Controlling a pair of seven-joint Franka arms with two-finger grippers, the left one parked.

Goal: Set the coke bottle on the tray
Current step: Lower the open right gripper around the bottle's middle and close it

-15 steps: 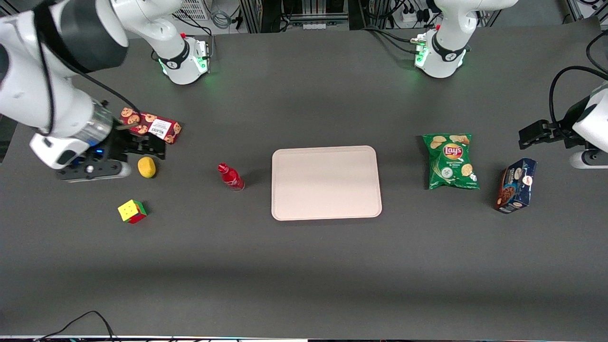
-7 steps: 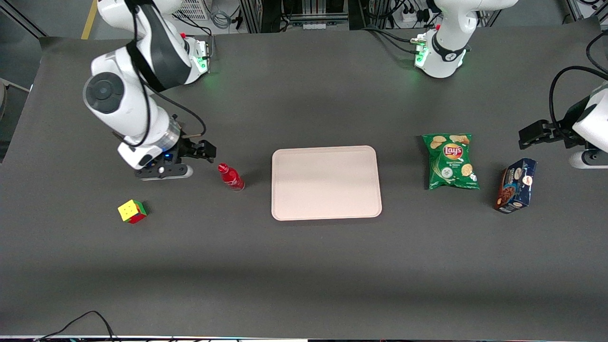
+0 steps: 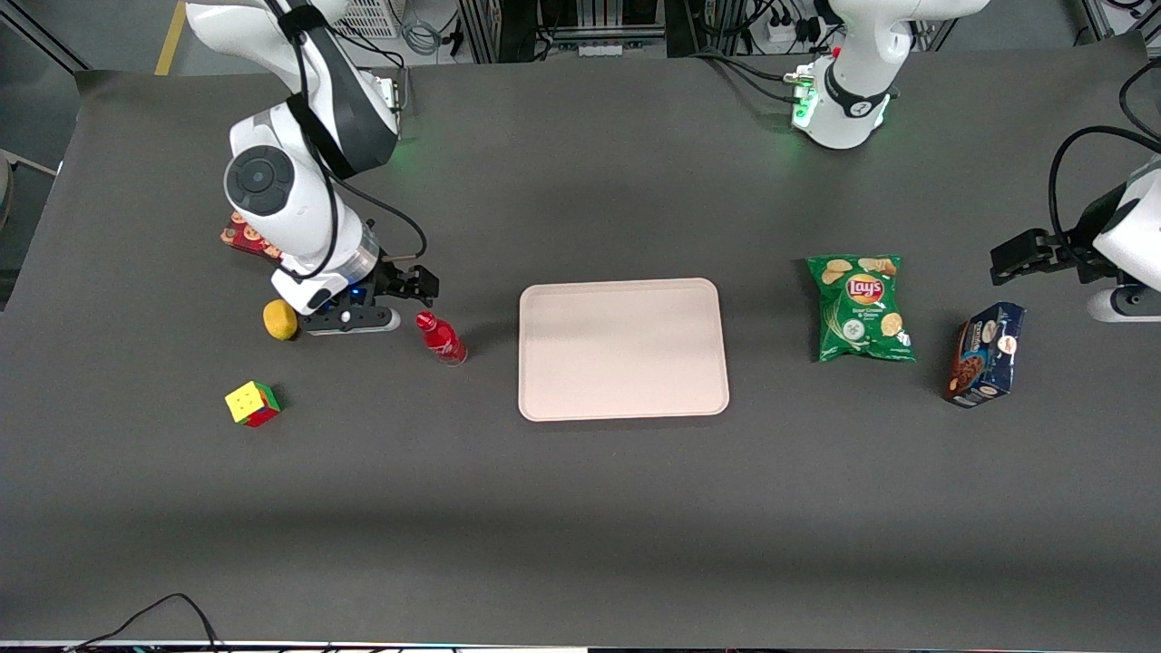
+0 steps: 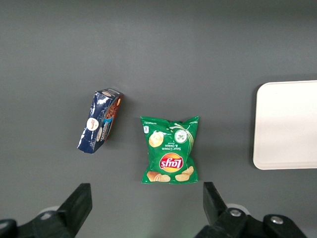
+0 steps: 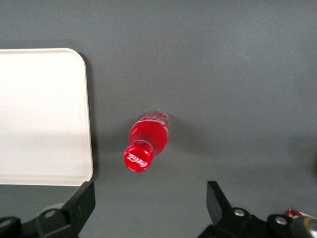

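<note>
Gripper (image 3: 413, 288) near coke bottle (image 3: 441, 337), fingers spread, apparently above cap height. Bottle upright on table, ungrasped. Tray (image 3: 622, 348) bare. Grasp, transfer, placement outstanding.

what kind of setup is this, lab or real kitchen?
Likely a robotics lab bench: a dark mat-covered table, cabling and power strips at its edge, and the open gripper above a coke bottle beside a tray.

robot lab: dark mat table (image 3: 580, 508), cable racks, mounted arms
</note>
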